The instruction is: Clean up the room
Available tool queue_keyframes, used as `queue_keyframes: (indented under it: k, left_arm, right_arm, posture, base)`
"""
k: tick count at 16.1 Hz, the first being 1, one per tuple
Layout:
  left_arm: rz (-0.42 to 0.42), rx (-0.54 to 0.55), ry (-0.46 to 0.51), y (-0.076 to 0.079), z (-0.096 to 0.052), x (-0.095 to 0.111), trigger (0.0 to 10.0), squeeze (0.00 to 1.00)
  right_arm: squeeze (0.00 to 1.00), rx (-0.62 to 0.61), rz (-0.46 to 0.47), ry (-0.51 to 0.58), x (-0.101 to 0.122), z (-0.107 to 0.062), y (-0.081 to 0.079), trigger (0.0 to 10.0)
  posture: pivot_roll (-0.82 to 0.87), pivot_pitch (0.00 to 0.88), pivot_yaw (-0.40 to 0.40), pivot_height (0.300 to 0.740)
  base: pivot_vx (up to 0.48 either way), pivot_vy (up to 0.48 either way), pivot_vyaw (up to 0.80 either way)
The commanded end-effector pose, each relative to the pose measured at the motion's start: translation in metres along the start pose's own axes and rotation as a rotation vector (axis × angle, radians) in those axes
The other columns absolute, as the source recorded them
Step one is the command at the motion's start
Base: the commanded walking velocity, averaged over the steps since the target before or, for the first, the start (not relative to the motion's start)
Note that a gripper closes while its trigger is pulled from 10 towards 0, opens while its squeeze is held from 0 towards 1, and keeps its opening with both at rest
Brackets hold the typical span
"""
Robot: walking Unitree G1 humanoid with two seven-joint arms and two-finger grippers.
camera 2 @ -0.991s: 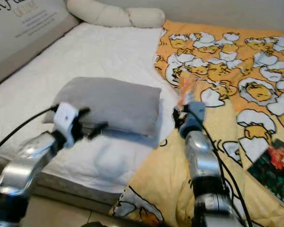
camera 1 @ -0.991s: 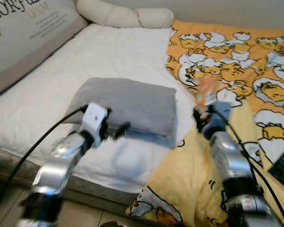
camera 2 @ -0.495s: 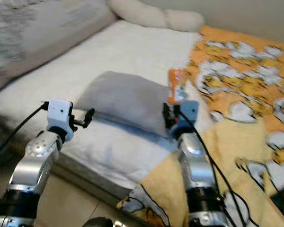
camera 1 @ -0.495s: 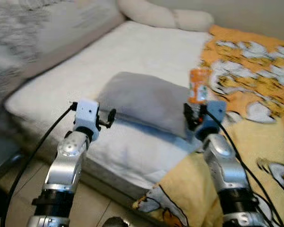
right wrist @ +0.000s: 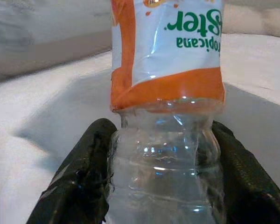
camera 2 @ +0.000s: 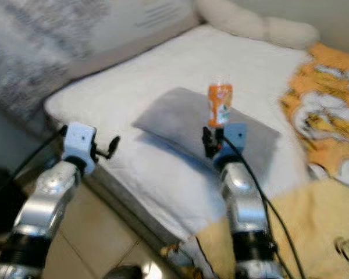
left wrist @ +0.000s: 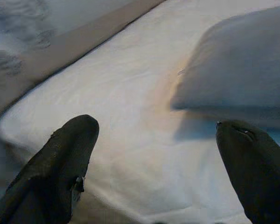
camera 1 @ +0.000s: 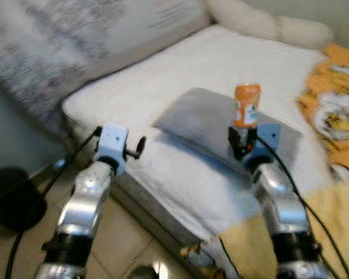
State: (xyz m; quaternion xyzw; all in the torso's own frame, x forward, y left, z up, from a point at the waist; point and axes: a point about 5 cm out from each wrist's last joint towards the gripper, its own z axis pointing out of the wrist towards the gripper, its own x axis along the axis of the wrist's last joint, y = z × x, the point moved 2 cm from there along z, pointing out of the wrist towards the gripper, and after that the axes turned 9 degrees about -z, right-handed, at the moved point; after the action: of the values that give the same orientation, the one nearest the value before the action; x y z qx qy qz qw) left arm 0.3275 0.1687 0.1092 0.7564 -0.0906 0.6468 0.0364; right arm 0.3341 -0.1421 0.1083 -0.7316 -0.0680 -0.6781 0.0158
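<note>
Since a second ago your camera has swung left: the orange patterned blanket (camera 1: 337, 110) now sits at the right edge, and floor tiles (camera 1: 122, 232) show beside the bed. Your right gripper (camera 1: 242, 138) is clamped on an empty orange-labelled bottle (camera 1: 246, 106), held upside down above the grey pillow (camera 1: 203, 119). Your left gripper (camera 1: 134, 148) hovers near the mattress (camera 1: 163, 75) edge, fingers (left wrist: 60, 158) apart, empty. One item is collected; binning it likely remains.

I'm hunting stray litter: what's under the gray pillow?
The gray pillow lies on the white mattress; anything beneath it is hidden. The right gripper holds a bottle in front of it.
</note>
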Motion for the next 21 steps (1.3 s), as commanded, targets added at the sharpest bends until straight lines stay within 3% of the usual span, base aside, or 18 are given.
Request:
queue_keyframes:
  k: [1, 7, 12, 21]
  left_arm:
    - [0.006, -0.006, 0.02, 0.003, 0.001, 0.005, 10.0, 0.0]
    - [-0.033, -0.018, 0.036, 0.005, 0.0, 0.007, 10.0, 0.0]
    - [-0.046, -0.029, 0.074, 0.002, -0.004, 0.012, 10.0, 0.0]
    - [-0.03, -0.026, 0.083, -0.004, -0.009, 0.009, 10.0, 0.0]
  right_arm:
    - [0.0, -0.003, -0.011, 0.004, 0.003, -0.001, 0.002, 10.0]
    - [0.0, 0.015, -0.001, -0.005, 0.002, -0.003, -0.001, 10.0]
    - [0.0, -0.03, 0.089, -0.031, -0.005, -0.004, 0.001, 10.0]
    - [0.0, 0.079, -0.02, -0.057, -0.013, -0.006, -0.01, 10.0]
  posture:
    - [0.01, 0.0, 0.01, 0.74]
    - [0.0, 0.0, 0.02, 0.74]
    - [0.01, 0.0, 0.024, 0.74]
    - [0.02, 0.0, 0.038, 0.74]
  base:
    - [0.0, 0.0, 0.8]
    - [0.0, 0.0, 0.8]
    - [0.0, 0.0, 0.48]
    - [0.302, 0.0, 0.09]
